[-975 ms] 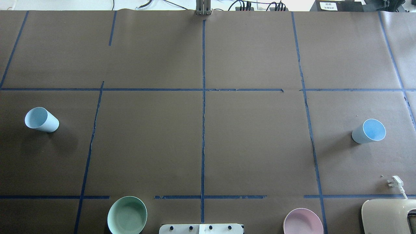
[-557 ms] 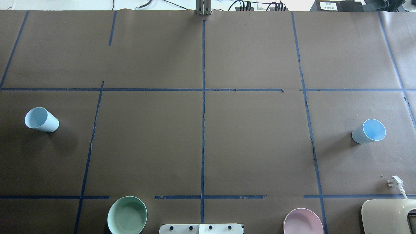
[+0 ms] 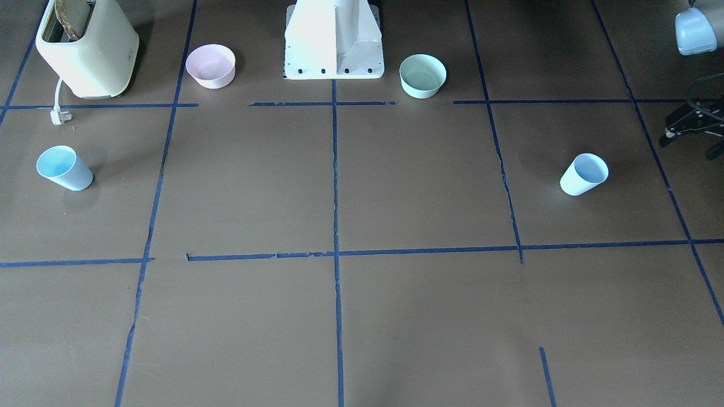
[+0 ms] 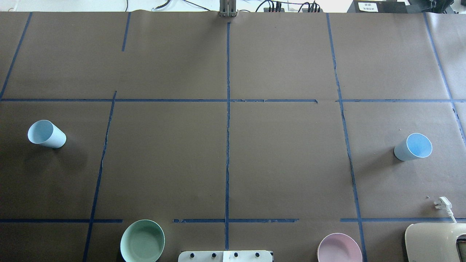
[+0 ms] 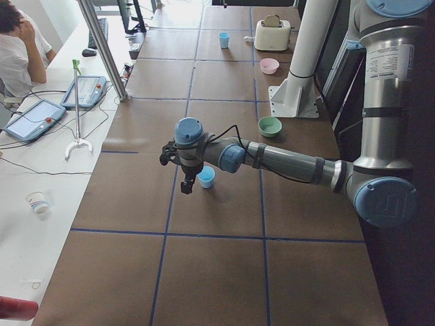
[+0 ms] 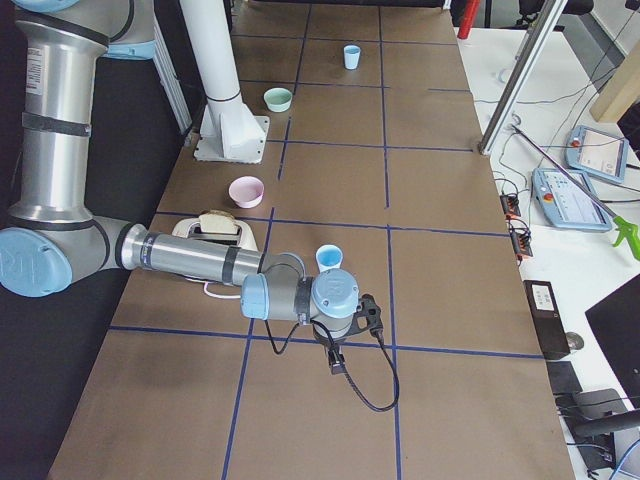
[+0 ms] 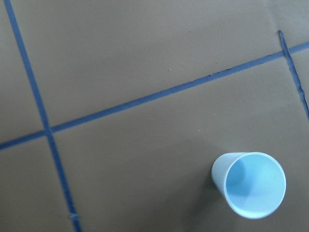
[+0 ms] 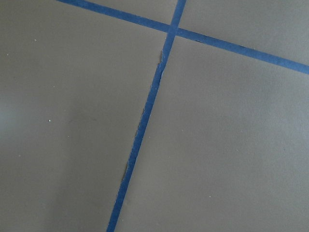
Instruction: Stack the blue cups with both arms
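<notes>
Two pale-blue cups stand upright and far apart on the brown table. One cup (image 4: 46,134) is at the left and also shows in the front-facing view (image 3: 584,174). The other cup (image 4: 413,147) is at the right and also shows there (image 3: 63,168). Neither arm shows in the overhead view. My left gripper (image 5: 185,187) hovers just beside the left cup (image 5: 206,177), and that cup sits at the lower right of the left wrist view (image 7: 251,186). My right gripper (image 6: 337,362) hangs over bare table a little short of the right cup (image 6: 329,258). Both grippers are wide open.
A mint-green bowl (image 4: 142,241) and a pink bowl (image 4: 339,248) sit either side of the white pedestal base (image 4: 225,255). A cream toaster (image 4: 435,242) with a loose plug (image 4: 443,203) stands at the near right corner. A person (image 5: 17,47) sits at the side bench.
</notes>
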Controlling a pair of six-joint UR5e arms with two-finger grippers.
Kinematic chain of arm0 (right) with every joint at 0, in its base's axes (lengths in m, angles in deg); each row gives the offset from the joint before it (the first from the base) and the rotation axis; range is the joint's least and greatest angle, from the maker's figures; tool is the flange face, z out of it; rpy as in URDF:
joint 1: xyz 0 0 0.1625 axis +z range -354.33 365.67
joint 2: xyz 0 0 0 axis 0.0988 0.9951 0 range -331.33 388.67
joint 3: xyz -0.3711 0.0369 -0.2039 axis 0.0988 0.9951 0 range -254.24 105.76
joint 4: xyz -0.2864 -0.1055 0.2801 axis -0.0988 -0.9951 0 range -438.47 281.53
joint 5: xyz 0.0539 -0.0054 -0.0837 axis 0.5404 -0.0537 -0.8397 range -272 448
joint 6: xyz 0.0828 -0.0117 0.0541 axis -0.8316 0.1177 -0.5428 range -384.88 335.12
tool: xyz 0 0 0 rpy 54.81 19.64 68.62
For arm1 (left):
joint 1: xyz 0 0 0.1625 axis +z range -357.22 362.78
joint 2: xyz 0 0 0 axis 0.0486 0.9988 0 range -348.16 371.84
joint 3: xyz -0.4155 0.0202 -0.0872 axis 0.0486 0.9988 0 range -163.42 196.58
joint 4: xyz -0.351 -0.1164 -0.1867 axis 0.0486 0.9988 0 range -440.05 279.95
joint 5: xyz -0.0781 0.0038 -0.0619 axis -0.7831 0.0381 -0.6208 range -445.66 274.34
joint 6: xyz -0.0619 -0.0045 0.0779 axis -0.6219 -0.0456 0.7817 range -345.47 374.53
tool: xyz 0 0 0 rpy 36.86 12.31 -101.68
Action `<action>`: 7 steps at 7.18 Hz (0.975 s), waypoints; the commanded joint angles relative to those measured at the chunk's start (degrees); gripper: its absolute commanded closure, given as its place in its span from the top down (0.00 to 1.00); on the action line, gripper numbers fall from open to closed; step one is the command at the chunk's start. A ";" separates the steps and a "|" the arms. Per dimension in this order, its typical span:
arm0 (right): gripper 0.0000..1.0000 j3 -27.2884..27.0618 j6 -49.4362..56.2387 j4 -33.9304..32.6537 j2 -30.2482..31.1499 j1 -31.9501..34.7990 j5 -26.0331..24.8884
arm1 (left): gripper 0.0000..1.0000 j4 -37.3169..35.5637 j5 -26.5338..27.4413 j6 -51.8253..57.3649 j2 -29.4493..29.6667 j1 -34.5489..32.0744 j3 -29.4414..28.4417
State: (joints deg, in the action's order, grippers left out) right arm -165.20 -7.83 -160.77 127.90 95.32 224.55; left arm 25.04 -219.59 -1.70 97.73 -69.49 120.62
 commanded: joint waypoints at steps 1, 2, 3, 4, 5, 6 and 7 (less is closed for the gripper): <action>1.00 0.09 0.00 -0.04 0.00 0.00 0.12 | 1.00 12.92 10.32 -27.68 -2.65 13.85 -0.24; 1.00 0.09 0.00 0.04 0.00 0.00 0.12 | 1.00 13.39 13.93 -31.20 -2.65 18.09 -1.02; 1.00 0.09 0.00 0.04 0.00 0.00 0.04 | 1.00 13.39 14.40 -31.32 -2.39 19.35 -1.81; 1.00 0.09 0.00 -0.04 0.00 0.00 0.04 | 1.00 13.39 14.40 -31.24 -2.39 19.54 -2.86; 1.00 0.09 0.00 -0.04 0.00 0.00 0.04 | 1.00 13.48 14.49 -31.24 -2.13 20.33 -4.09; 1.00 0.09 0.00 -0.04 0.00 0.00 0.04 | 0.58 13.48 14.23 -31.50 -1.95 20.51 -4.71; 1.00 0.09 0.00 -0.04 0.00 0.00 0.04 | 0.08 13.39 14.14 -31.50 -1.69 20.51 -5.07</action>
State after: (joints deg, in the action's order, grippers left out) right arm -165.12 -7.83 -160.81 127.90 95.32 224.58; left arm 38.47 -205.33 -33.08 95.76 -49.18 116.20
